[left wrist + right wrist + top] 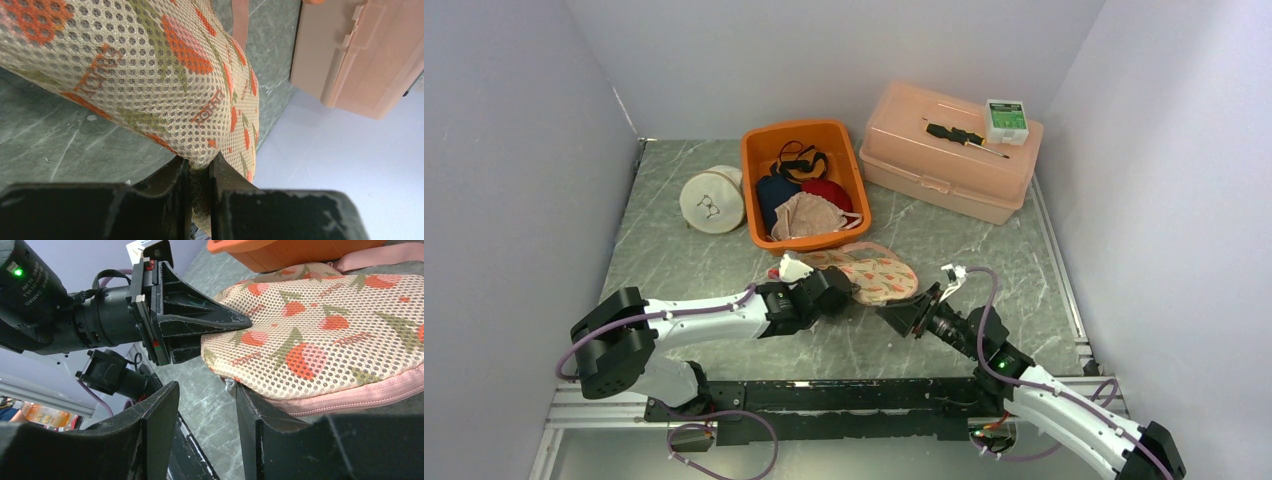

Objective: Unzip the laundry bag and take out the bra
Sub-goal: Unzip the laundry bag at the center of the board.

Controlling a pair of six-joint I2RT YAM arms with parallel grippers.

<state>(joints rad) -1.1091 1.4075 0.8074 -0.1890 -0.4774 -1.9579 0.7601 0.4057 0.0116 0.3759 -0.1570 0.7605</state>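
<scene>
Mesh laundry bag [150,50] with small orange lettering [207,107], illegible.

I cannot see through the strawberry-print mesh laundry bag [325,340] to its contents, and its right side runs off my right wrist view. Its pink zipper edge [350,397] overlaps one finger of my right end effector [205,390]; how far it is unzipped I cannot tell.

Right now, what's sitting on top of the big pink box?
On the pink box lie a screwdriver and a small green-and-white pack. Its lid is shut, so the inside is hidden.
</scene>
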